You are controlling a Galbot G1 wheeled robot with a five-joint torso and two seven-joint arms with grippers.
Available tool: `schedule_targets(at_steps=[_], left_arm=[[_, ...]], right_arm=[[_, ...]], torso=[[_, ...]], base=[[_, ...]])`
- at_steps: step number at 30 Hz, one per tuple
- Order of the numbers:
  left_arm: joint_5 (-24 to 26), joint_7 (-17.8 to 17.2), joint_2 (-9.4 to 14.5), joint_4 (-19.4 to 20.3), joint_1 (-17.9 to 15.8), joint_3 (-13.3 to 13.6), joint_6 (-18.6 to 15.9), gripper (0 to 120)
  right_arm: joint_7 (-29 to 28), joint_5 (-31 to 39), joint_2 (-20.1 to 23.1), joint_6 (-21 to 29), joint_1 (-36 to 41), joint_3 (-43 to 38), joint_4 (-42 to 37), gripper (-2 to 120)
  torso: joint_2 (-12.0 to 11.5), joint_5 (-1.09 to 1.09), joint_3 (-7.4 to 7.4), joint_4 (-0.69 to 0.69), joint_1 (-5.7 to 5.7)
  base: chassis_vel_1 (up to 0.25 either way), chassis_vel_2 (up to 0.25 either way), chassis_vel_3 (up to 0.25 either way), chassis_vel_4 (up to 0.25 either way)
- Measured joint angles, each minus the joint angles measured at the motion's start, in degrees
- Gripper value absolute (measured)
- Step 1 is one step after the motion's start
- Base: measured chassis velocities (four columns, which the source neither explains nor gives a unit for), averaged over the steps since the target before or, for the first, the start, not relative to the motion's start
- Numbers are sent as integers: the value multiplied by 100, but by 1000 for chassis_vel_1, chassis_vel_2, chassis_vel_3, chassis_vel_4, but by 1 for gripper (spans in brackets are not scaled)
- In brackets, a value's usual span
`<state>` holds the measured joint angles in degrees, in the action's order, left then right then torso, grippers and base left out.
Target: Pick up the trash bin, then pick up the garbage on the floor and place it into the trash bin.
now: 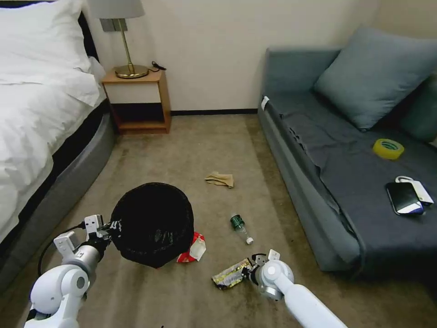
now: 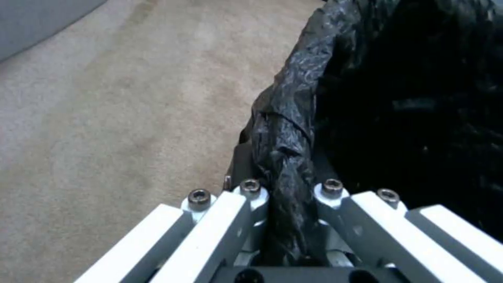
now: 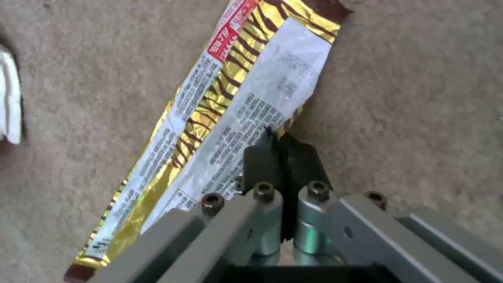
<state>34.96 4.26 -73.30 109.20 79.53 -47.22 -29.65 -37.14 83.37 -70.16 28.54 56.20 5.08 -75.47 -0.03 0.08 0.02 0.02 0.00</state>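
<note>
The left gripper (image 1: pixel 110 226) was at the left side of the trash bin (image 1: pixel 152 223), and its jaws were pinched on the bin's black bag rim (image 2: pixel 285 157). The bin was upright, with its open mouth facing up. A red-and-white wrapper (image 1: pixel 192 249) lay on the carpet, touching the bin's lower right side. Farther back from the bin lay a crumpled tan paper (image 1: pixel 220 179). To the right of the bin lay a small green bottle (image 1: pixel 240 227). Near the bin's lower right, the right gripper (image 1: pixel 251 268) was down at the floor. Its jaws were closed tight on the edge of a gold and brown snack wrapper (image 3: pixel 220 118). On the sofa (image 1: pixel 318 150), far right of the bin, lay a yellow tape roll (image 1: pixel 388 148).
</note>
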Motion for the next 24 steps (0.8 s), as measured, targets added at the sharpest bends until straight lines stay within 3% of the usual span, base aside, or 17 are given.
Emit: schedule_targets(at_steps=[16, 24], left_arm=[[-66, 0, -37, -3, -12, 65, 3, 4], [-55, 0, 24, -103, -87, 158, -20, 4]], right_arm=[[-78, -66, 396, -116, -18, -144, -697, 0], [-23, -466, 837, -480, -251, -240, -1626, 0]], torso=[[1, -7, -1, -2, 0], [2, -8, -1, -2, 0]], base=[[0, 0, 0, 0], [0, 0, 0, 0]])
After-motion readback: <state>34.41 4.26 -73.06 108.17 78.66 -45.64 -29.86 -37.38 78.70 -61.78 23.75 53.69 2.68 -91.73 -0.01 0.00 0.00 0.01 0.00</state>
